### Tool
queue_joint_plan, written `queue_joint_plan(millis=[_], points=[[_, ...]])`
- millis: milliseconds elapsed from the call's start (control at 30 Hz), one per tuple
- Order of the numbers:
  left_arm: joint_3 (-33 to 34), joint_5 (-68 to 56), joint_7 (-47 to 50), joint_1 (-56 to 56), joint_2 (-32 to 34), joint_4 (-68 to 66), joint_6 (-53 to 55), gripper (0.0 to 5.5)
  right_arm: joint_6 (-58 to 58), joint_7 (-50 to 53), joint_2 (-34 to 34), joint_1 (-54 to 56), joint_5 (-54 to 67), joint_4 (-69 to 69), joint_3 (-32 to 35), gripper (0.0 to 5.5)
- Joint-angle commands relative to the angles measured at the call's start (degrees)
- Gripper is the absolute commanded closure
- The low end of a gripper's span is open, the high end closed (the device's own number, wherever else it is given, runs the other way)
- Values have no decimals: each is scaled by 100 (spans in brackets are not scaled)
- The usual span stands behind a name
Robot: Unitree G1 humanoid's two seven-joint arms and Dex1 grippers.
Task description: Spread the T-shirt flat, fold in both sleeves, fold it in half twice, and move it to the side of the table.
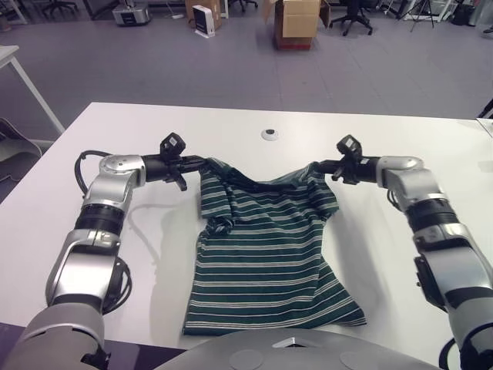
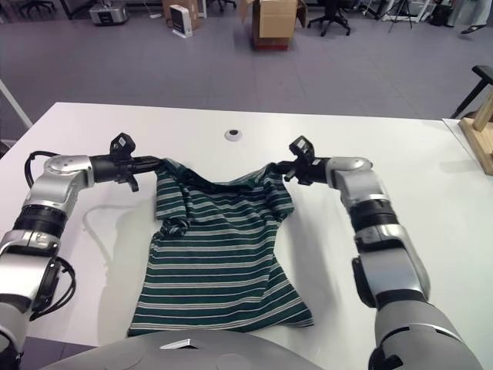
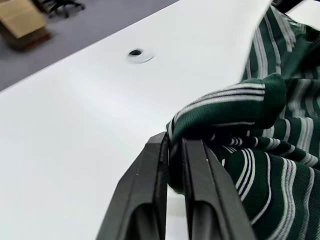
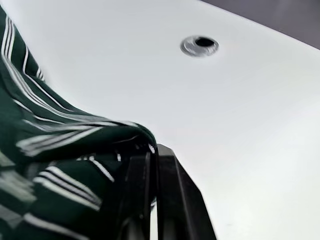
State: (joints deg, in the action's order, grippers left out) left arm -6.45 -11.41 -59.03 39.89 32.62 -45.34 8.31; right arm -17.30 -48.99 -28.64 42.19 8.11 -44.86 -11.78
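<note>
A dark green T-shirt [image 1: 266, 258] with white stripes hangs between my two grippers, its lower part resting on the white table [image 1: 154, 131] near the front edge. My left gripper [image 1: 202, 163] is shut on the shirt's left shoulder; the wrist view shows the black fingers [image 3: 172, 150] pinching the cloth [image 3: 235, 120]. My right gripper [image 1: 314, 166] is shut on the right shoulder, with fabric [image 4: 65, 150] bunched against its fingers [image 4: 150, 170]. The collar sags between them, and a sleeve [image 1: 218, 223] is crumpled on the left side.
A small round grommet [image 1: 269, 135] sits in the tabletop beyond the shirt. Bare table spreads to both sides. On the floor behind stand cardboard boxes [image 1: 296, 21] and office chairs. A wooden object [image 2: 481, 123] stands at the far right edge.
</note>
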Motion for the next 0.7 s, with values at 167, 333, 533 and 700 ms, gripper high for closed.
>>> queue_joint_plan(millis=[167, 333, 533, 700], points=[[730, 70, 1055, 524, -202, -1537, -429, 377, 2045, 1840, 218, 777, -1411, -1624, -179, 457], [526, -396, 525, -993, -68, 1932, 839, 290, 2343, 1259, -181, 284, -1290, -633, 43, 364], [-295, 283, 503, -2394, 396, 3617, 1389, 221, 1714, 544, -225, -843, -757, 1634, 224, 363], [-713, 1118, 1153, -2131, 180, 2499, 1016, 221, 1256, 217, -166, -1571, -856, 2937, -166, 363]])
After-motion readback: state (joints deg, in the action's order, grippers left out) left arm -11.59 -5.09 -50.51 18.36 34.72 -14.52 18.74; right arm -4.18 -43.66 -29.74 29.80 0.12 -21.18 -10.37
